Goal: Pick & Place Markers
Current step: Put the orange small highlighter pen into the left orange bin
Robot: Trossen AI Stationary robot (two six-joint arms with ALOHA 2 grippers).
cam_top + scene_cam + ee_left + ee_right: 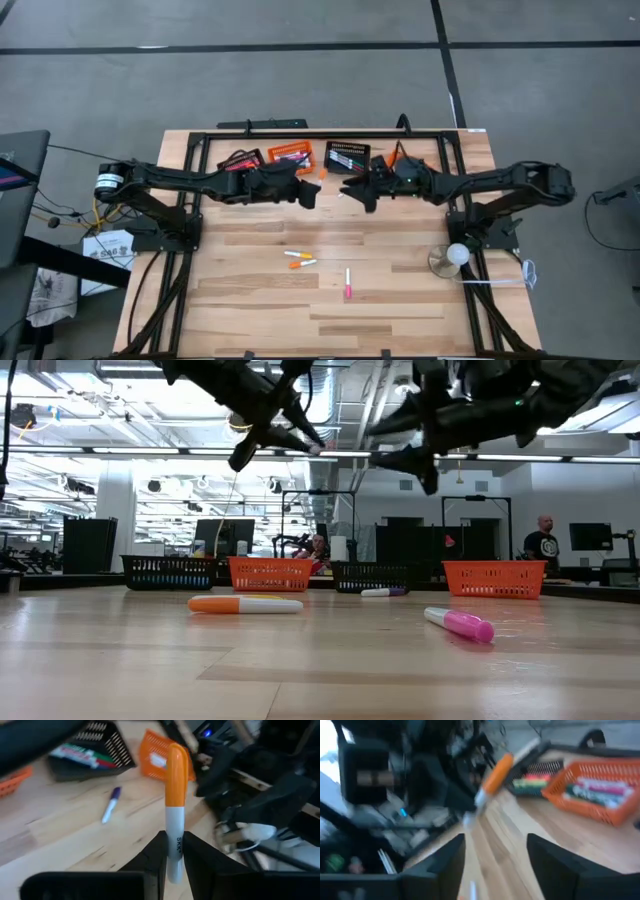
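Note:
My left gripper (310,190) hangs above the table's middle near the far edge, shut on a marker with a white barrel and an orange cap (176,775). My right gripper (357,190) faces it from the right, open and holding nothing; its wrist view shows both fingers spread wide, with the held marker (496,776) ahead of them. Loose markers lie flat on the table: an orange-capped one, a yellow-capped one, a pink one (348,283) and a purple one (110,805). The baskets along the far edge (290,155) hold more markers. My left gripper pinches the marker's white barrel (173,851) between its two fingers, near the end away from the cap. The marker lies along the fingers and sticks out forward past them, orange cap foremost. It is lifted clear of the table.
Black baskets (240,160) (347,157) and orange baskets (595,790) stand in a row at the far edge. A small white round object (455,255) sits by the right arm's base. The two grippers are close together. People show in the room behind (541,545).

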